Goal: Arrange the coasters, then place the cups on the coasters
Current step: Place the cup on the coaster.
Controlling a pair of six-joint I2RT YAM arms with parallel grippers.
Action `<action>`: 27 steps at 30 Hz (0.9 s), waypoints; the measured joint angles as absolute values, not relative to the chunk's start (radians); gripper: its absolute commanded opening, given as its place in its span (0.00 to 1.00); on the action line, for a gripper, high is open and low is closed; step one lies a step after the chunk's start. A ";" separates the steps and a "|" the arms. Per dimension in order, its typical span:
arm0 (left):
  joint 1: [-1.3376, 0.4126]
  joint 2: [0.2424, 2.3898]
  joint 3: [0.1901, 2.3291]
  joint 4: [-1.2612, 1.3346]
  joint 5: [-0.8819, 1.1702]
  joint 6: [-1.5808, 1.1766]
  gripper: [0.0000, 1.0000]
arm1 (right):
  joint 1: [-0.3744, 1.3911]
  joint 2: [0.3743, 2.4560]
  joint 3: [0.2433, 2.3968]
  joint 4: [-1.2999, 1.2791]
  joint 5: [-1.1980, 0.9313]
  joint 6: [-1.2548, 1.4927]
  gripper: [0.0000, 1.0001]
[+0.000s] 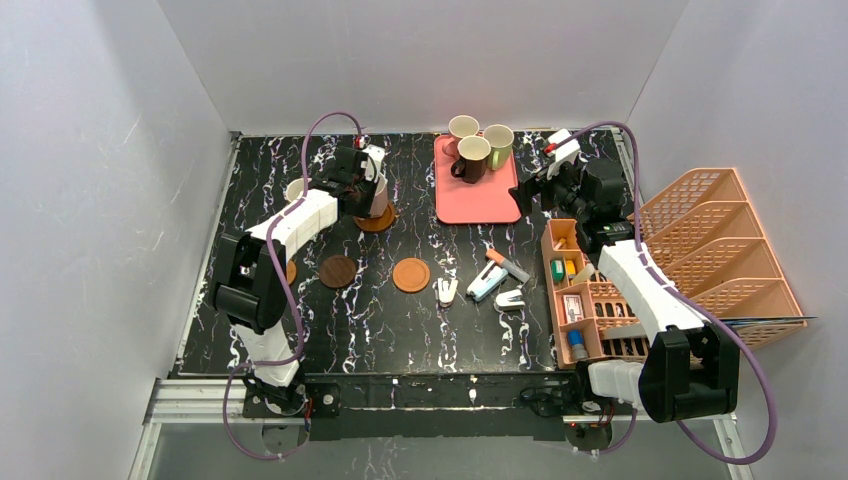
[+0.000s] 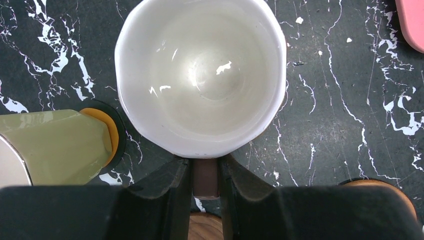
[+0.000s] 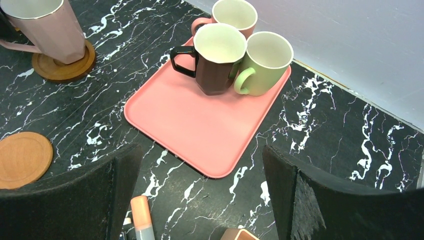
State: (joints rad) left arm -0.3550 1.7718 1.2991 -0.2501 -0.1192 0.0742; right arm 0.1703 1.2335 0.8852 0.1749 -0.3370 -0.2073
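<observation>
Pinching the pink cup (image 2: 200,75) by its handle (image 2: 205,181) in the left claw (image 2: 205,166), far-left; holding the right claw (image 3: 201,152) wide, empty. Likely handling stiff, slick, chippable.

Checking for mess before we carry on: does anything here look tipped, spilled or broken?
Nothing stands out. The far pink cup, dark brown cup and green cup stand upright on the pink tray; the held pink cup sits upright on its coaster, handle in the left gripper. No spill or breakage shows.

Pink cup (image 3: 47,27) stands on a coaster (image 3: 65,70); three cups (image 3: 217,75) cluster upright; three coasters (image 1: 338,271) (image 1: 411,275) lie bare.
</observation>
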 measured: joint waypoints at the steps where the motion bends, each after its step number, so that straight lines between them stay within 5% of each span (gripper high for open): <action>1: -0.355 1.772 1.299 -0.251 -0.119 0.074 0.21 | 0.170 1.233 0.885 0.175 -0.337 -0.207 0.98; 27: -0.330 1.755 1.299 -0.270 -0.064 0.066 0.20 | 0.170 1.233 0.885 0.175 -0.340 -0.205 0.98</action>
